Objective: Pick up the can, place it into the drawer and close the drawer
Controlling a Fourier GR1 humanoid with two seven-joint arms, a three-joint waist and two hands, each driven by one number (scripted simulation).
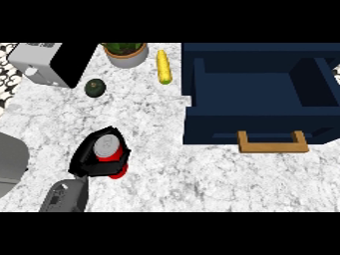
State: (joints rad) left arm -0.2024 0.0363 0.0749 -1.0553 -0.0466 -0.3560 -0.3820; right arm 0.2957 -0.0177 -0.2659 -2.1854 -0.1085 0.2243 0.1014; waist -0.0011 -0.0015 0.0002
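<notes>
- The left hand [91, 162] curls round the red can [108, 149], which stands on the marble tabletop [202, 179], left of the drawer.
- The navy drawer [264, 117] stands open, its wooden handle [272, 143] facing the robot.
- The right hand shows only as a dark sliver at the right edge.

— Room between the left hand [91, 162] and the drawer [264, 127]?
— Bare marble counter [202, 184] across the lower middle of the frame; nothing standing there.
— Higher up?
— Crowded: avocado [94, 87], potted plant [125, 53], corn cob [163, 66], toaster [51, 63] at upper left.
— Into the drawer?
— Open from above; wooden handle [272, 142] juts out at its front.
</notes>
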